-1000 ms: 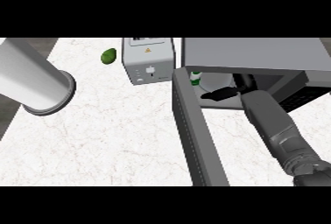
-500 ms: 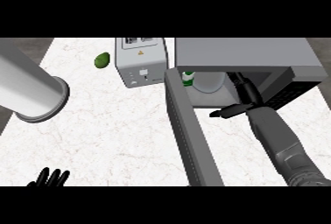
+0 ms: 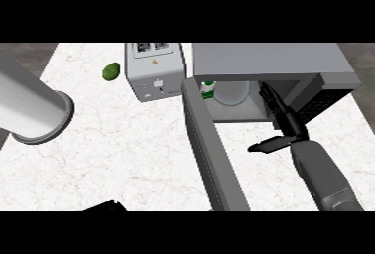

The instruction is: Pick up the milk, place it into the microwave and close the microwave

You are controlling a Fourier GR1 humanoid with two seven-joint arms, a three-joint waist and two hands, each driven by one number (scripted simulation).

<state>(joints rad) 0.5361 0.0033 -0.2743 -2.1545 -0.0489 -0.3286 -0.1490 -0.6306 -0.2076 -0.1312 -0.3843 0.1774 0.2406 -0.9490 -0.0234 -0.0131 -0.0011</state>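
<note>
The white marbled counter (image 3: 110, 163) fills most of the view. At its far right stands the grey microwave (image 3: 264, 59), its cavity open toward the viewer, and its door (image 3: 209, 149) swings out as a long grey slab running down toward the lower edge. At the left edge a large grey cylinder (image 3: 29, 106) slants in, its round end facing the counter's middle. A grey forearm rises from the lower right, and the right hand (image 3: 282, 116) at its end reaches into the right side of the microwave's cavity, fingers straight and pointing inward, thumb sticking out to the left, holding nothing. Just left of the microwave sits a silver toaster (image 3: 154, 72). The milk (image 3: 208, 90), a small white carton with green on it, stands inside the cavity at its left edge, well apart from the right hand. A small green fruit (image 3: 111, 71) lies near the toaster's left side. Only a dark sliver of the left hand (image 3: 106, 207) shows at the lower edge; whether its fingers are open or closed cannot be told.
</note>
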